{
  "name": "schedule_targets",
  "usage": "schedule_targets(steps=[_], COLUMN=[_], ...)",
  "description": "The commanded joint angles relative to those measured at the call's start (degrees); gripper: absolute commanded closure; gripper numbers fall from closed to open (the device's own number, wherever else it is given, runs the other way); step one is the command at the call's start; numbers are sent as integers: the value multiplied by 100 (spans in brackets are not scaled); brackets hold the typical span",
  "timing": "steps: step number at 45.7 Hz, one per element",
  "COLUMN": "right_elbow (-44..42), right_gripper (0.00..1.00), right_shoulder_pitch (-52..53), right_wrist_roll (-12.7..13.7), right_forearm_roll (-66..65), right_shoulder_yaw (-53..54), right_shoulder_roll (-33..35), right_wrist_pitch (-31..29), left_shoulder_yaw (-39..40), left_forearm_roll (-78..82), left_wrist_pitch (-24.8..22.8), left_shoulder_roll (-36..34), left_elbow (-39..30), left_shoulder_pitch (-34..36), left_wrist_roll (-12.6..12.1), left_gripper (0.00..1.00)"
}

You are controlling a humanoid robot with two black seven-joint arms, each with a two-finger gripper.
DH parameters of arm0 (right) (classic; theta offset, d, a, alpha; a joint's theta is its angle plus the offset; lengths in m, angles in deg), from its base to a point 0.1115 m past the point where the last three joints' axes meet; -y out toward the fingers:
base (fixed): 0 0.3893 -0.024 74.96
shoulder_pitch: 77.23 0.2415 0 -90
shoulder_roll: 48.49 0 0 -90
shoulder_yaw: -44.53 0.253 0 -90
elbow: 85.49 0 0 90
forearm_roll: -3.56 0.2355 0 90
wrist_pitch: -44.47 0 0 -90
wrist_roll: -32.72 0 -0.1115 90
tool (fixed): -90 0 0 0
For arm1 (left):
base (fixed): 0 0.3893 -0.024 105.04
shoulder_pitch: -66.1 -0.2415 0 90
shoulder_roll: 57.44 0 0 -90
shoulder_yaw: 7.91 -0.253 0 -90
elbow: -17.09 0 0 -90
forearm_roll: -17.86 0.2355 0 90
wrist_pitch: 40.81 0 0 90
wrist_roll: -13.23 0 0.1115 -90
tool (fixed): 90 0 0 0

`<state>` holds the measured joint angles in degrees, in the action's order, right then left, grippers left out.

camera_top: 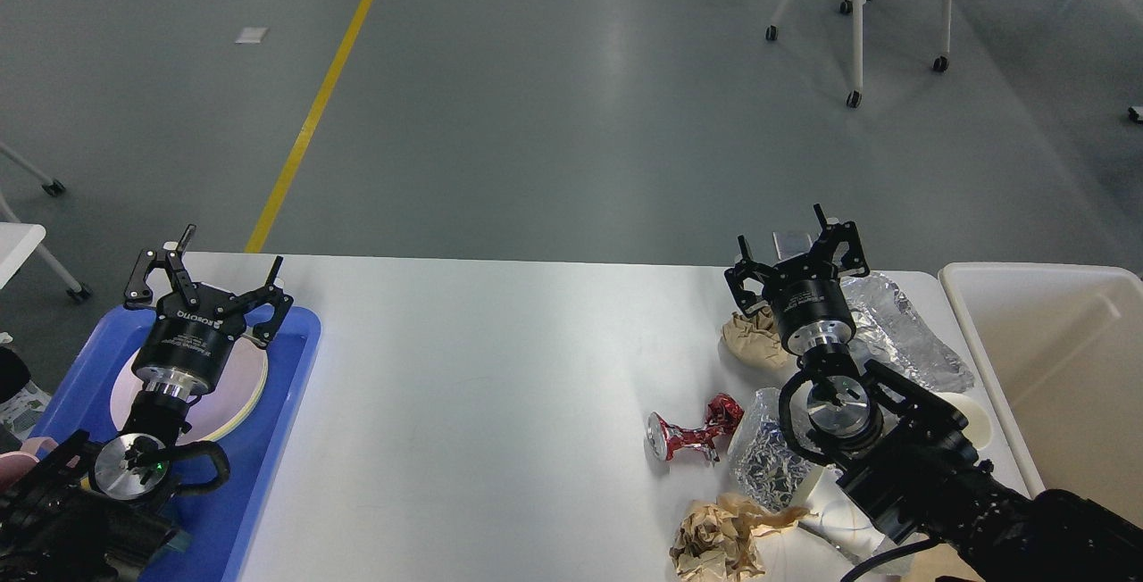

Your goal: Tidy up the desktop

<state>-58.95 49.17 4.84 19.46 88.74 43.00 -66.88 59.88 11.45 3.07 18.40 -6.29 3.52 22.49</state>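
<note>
The white counter (500, 386) fills the middle of the head view, and its whole centre is bare; what is left to tidy sits bunched at its right end. There lie a crushed red can (688, 433) on its side, a crumpled brown paper ball (714, 539) at the near edge, a second brown wad (748, 336) farther back, a crinkled clear plastic cup (759, 457) and a sheet of silver foil (902, 332), all close together, some touching. Just beyond the right end stands a cream bin (1036, 359), and it looks empty in the part that shows. At the left end a blue tray (286, 368) holds a pale plate (232, 390). The left pincer (208, 283) hangs over the tray's far side with its fingers spread wide and nothing between them. The right pincer (795, 256) is poised over the rubbish, above the far brown wad and the foil, also spread wide and empty. I judge the step in hand to be clearing the rubbish into the bin, with a grasp not yet made. The next move calls for the right pincer to drop onto one piece, likely the wad just under it, close gently since the paper will give, then lift it clear of its neighbours and carry it right over the bin's rim.
</note>
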Motion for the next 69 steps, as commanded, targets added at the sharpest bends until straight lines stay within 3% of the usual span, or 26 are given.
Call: schedule_targets(steps=[1,69], right_elbow=[0,-17], right_gripper=[0,0], right_shoulder_pitch=[-1,8], right_wrist_roll=[2,-6], right_forearm_roll=[0,0], right_shoulder_yaw=[0,0], right_shoulder_roll=[0,0], right_wrist_pitch=[8,8], left_shoulder_yaw=[-2,-2], left_forearm_roll=[-10,-19], left_wrist_pitch=[-21,-21], left_shoulder_roll=[1,1], left_elbow=[0,0], left_shoulder_pitch=[-8,-8], left_wrist_roll=[-4,-21], left_gripper=[2,2])
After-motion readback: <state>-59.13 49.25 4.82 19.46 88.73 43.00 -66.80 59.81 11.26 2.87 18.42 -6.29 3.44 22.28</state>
